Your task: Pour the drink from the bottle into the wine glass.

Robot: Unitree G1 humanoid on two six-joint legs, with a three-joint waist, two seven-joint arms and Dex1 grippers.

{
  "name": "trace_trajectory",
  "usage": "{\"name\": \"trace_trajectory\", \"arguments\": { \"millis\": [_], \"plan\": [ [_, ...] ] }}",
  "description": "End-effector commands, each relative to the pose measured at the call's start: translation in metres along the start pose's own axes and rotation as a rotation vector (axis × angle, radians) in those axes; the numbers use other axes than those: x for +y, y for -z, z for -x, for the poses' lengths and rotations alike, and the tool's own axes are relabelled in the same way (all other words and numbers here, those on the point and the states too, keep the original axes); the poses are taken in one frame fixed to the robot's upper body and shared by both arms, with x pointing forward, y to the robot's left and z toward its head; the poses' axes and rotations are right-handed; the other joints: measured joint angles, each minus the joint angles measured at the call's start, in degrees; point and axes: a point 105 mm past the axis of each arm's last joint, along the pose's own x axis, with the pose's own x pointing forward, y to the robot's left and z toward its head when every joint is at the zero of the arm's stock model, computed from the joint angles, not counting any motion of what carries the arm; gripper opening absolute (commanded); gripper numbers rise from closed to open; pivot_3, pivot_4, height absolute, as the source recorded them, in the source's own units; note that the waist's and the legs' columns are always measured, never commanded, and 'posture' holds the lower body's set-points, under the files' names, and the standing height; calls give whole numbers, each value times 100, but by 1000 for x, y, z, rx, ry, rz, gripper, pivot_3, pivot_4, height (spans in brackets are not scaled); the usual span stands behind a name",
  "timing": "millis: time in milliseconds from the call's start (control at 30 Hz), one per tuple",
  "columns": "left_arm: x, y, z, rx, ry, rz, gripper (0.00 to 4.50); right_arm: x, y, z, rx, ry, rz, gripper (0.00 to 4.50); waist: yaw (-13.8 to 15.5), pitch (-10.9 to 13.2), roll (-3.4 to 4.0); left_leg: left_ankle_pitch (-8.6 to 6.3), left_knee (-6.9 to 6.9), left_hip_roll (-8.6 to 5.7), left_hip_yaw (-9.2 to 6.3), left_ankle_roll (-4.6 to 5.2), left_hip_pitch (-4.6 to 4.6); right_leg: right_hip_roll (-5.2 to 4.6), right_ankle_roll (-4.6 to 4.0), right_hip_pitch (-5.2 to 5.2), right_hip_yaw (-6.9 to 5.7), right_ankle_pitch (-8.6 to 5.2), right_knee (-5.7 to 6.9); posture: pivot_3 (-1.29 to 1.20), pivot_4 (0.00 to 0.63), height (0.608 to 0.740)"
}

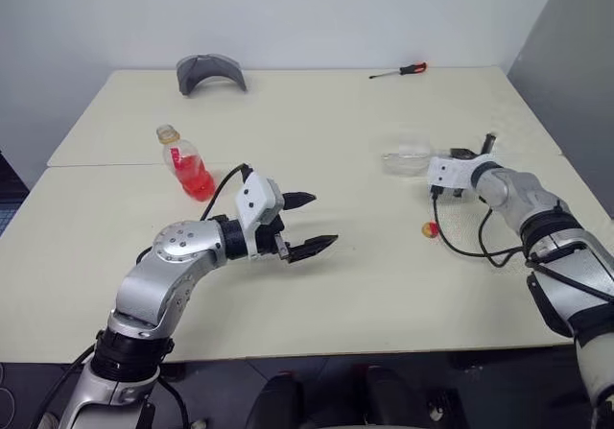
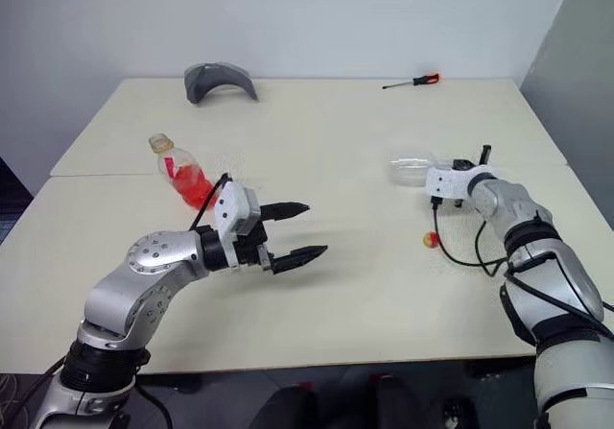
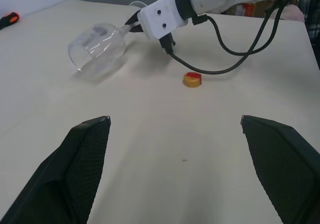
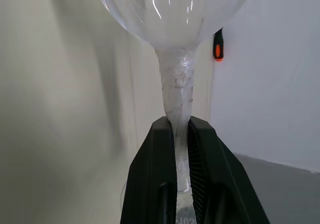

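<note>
At about two o'clock on the bench (image 1: 317, 304), the right gripper (image 4: 181, 129) has its jaws pinched on the stem of the wine glass (image 3: 97, 48), which lies on its side with the bowl pointing toward nine o'clock and resting on or just above the surface; whether it still touches cannot be told. The step in hand looks like standing the glass upright before anything is poured. To do that well, the wrist should roll slowly so that the foot comes down flat, keeping the pinch firm on the thin stem, since a clear, smooth stem can slip or twist between narrow pads. The glass should be lowered until the foot sits squarely and only then let go, or it may topple.

At about ten o'clock stands the bottle (image 1: 188, 163), upright, holding the drink (image 1: 196, 178), red-pink and filling roughly its lower half. Its neck appears uncapped, and a small yellow-and-red cap (image 3: 192, 79) lies on the bench near the right arm, just beside its black cable (image 3: 235, 48). The left gripper (image 1: 307, 224) hovers near the middle of the bench, close to the bottle but apart from it, jaws spread wide and empty. The upright glass should be set within easy reach of the left arm and clear of the cable and cap.
</note>
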Motion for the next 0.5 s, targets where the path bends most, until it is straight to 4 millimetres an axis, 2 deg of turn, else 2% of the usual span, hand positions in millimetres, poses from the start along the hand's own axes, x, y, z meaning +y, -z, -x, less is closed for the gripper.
{"name": "trace_trajectory", "arguments": {
  "millis": [33, 167, 200, 333, 367, 500],
  "plan": [
    [5, -4, 21, -6, -118, 25, 4500, -46, -64, -6, -254, 166, -218, 87, -90, 0, 0, 0, -1, 4, 1, 0, 1, 2, 0, 0, 1, 0, 0, 0, 150, 740],
    [3, 9, 47, 44, -252, 101, 4500, -50, -124, -7, -470, 133, -529, 87, -150, 2, 2, 0, -3, 10, 2, 0, 0, 4, -1, -2, -2, -1, 3, 0, 150, 740],
    [0, 13, 55, 54, -311, 123, 4500, -50, -147, -7, -541, 97, -709, 87, -170, 2, 2, 0, -5, 10, 0, 0, -1, 3, -1, -3, -5, -1, 1, 0, 150, 740],
    [-4, 21, 84, 36, -557, 221, 4500, -48, -207, -1, -724, -85, -1252, 87, -152, 2, 3, -2, -4, 11, -14, 2, -2, 2, -1, -2, -11, 0, 2, 0, 150, 740],
    [-7, 22, 91, 24, -610, 243, 4500, -45, -219, 1, -750, -132, -1318, 87, -122, 2, 3, -8, -4, 11, -18, 12, -3, 0, -1, 0, -17, 0, 2, 0, 150, 740],
    [-26, 26, 113, 47, -722, 242, 4500, -24, -253, 10, -793, -262, -1385, 87, 109, -1, -1, -13, 0, -2, -28, 21, -5, -10, -2, 1, -23, 1, -3, 0, 150, 740]
  ]
}}
